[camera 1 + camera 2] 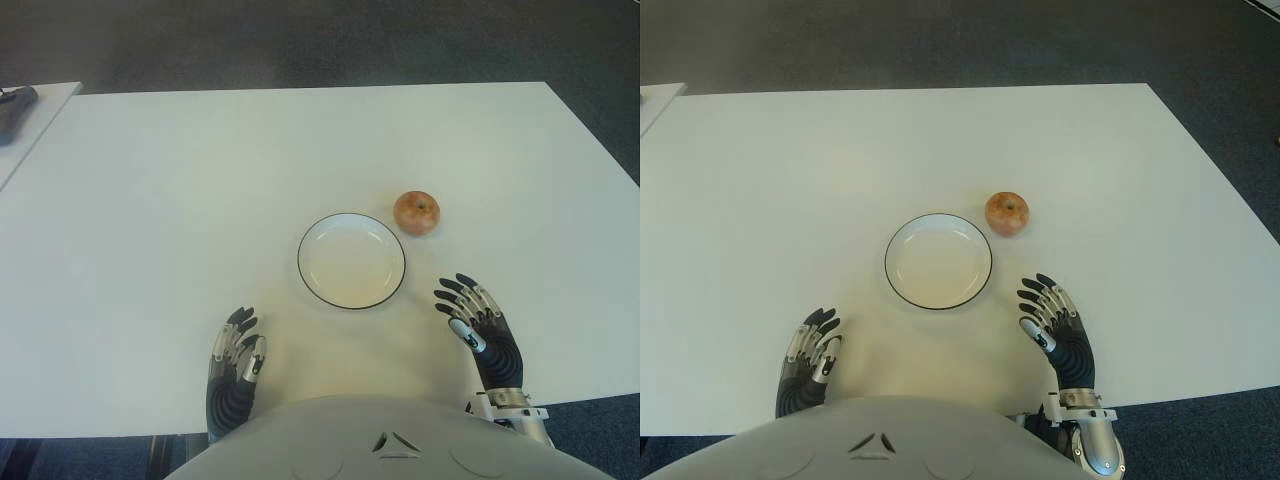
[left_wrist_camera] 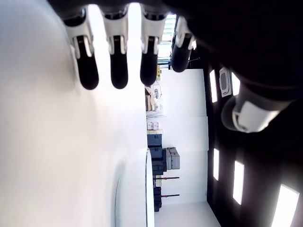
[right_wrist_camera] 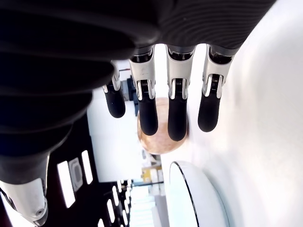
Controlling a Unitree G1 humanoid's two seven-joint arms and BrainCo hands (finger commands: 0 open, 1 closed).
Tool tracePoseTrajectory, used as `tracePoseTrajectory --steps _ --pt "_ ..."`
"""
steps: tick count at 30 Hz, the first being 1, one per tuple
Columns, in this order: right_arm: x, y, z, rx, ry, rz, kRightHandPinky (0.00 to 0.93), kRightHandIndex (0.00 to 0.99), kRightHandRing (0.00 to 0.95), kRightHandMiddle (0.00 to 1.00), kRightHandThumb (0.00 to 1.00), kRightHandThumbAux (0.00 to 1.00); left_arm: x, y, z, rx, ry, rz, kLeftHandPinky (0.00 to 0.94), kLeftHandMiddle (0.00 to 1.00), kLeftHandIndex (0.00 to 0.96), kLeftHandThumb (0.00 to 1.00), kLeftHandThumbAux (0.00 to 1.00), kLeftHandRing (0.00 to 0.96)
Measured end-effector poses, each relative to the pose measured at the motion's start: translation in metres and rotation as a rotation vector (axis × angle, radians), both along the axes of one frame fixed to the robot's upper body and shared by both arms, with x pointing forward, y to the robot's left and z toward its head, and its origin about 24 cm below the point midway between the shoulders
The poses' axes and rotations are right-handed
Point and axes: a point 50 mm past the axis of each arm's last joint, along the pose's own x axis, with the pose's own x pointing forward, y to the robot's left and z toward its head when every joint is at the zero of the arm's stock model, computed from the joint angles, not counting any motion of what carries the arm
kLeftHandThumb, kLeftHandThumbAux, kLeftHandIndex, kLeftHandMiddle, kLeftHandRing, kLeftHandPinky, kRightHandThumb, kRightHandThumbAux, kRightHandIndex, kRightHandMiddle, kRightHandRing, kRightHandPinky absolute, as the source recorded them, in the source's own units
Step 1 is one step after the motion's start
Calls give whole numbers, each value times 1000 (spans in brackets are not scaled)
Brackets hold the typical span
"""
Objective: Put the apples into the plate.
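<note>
Nearest me, my left hand (image 1: 236, 352) shows over the near edge of the white desk (image 1: 150, 200), fingers loosely extended and holding nothing. My right hand (image 1: 478, 322) is also by the near edge, toward the right side, fingers spread apart and empty; in its wrist view the fingertips (image 3: 177, 124) point straight toward the apple. A little farther in, near the middle of the desk, sits the white plate with a dark rim (image 1: 318, 232), nothing in it. Just beyond its far right rim lies the single reddish apple (image 1: 416, 212), close beside the plate but not in it. I judge the task not yet begun: the apple is ungrasped, and reaching, lifting and placing it all remain.
</note>
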Motion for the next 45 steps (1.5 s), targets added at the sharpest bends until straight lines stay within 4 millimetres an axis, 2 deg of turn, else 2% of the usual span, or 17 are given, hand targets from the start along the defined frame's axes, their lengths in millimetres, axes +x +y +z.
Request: tracePoseTrajectory --steps 22,30,33,37,45 --pt "0 -2 2 0 -9 0 265 157 256 250 538 622 3 -4 1 22 8 -10 271 201 153 152 475 228" --pt "2 -10 4 -33 -21 -17 258 144 240 238 576 624 3 -6 0 9 21 -8 278 206 155 165 490 238" --pt "10 -16 10 -102 -48 -22 232 133 240 243 609 638 3 -6 0 11 23 -6 271 202 151 163 483 234" --pt "27 -26 25 -253 -111 -16 208 121 225 237 600 643 4 -6 0 15 23 -5 265 199 153 159 477 228" --pt "57 -36 48 -681 -256 53 117 102 138 165 498 572 4 -7 0 21 25 -10 256 189 155 148 478 211"
